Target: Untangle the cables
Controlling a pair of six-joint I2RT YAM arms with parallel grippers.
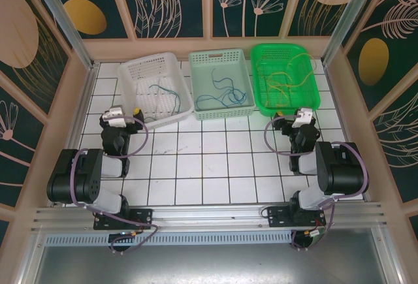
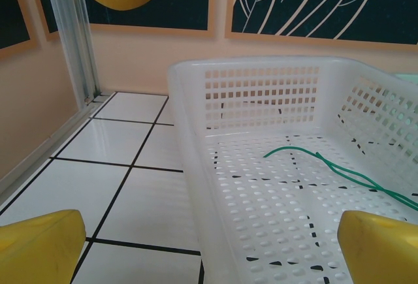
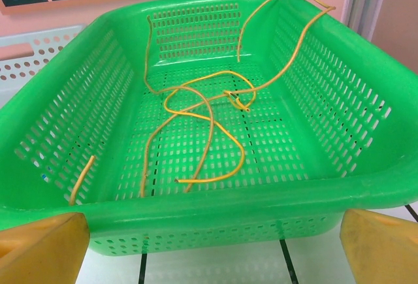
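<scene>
Tiled tabletop [image 1: 196, 166]: cables [image 3: 228, 92] beyond fingers [image 3: 39, 248]

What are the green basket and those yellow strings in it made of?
Green basket: looks like moulded plastic, glossy, with slotted walls and shine along its rim. Yellow cables: probably plastic-coated wire, smooth; they hold springy loops rather than lying limp.

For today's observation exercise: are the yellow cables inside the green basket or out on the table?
Inside: the yellow cables lie looped on the perforated floor of the green basket, with one looping up over its rim.
</scene>
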